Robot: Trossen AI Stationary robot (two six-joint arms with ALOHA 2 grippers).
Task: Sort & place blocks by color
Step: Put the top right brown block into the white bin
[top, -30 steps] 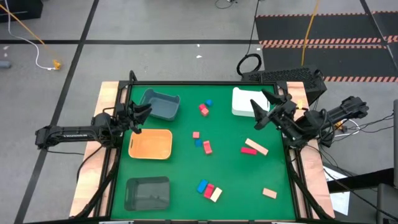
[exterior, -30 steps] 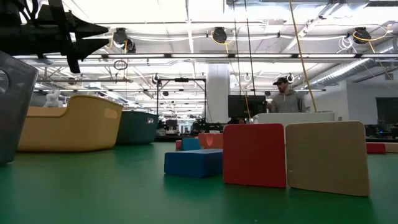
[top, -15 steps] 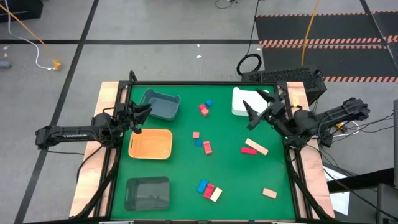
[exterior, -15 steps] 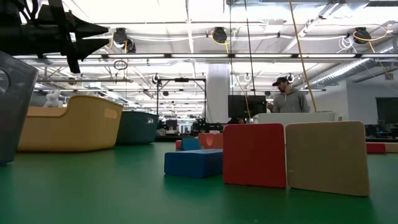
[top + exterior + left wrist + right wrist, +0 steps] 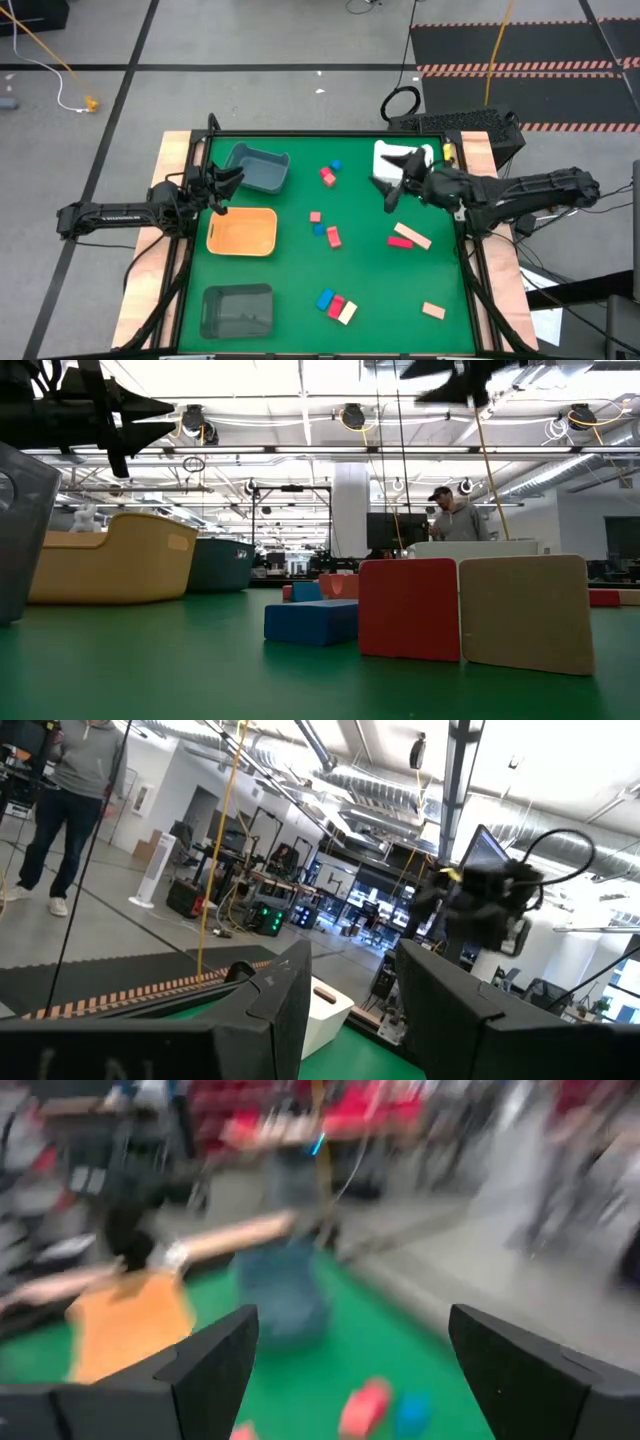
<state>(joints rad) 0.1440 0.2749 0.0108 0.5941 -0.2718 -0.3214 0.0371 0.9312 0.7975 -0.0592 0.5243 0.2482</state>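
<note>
End effector (image 5: 392,183) on right arm wide open, empty.

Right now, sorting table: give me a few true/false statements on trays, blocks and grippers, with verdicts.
1. The orange tray holds three blocks. False: it has no blocks in it.
2. The right gripper is open and holds nothing. True.
3. A blue block, a red block and a cream block sit side by side in a tight row. True.
4. The left gripper is over the white tray. False: it is at the left edge, between the blue-grey tray and the orange tray.
5. The right gripper carries a red block. False: its fingers are empty.
</note>
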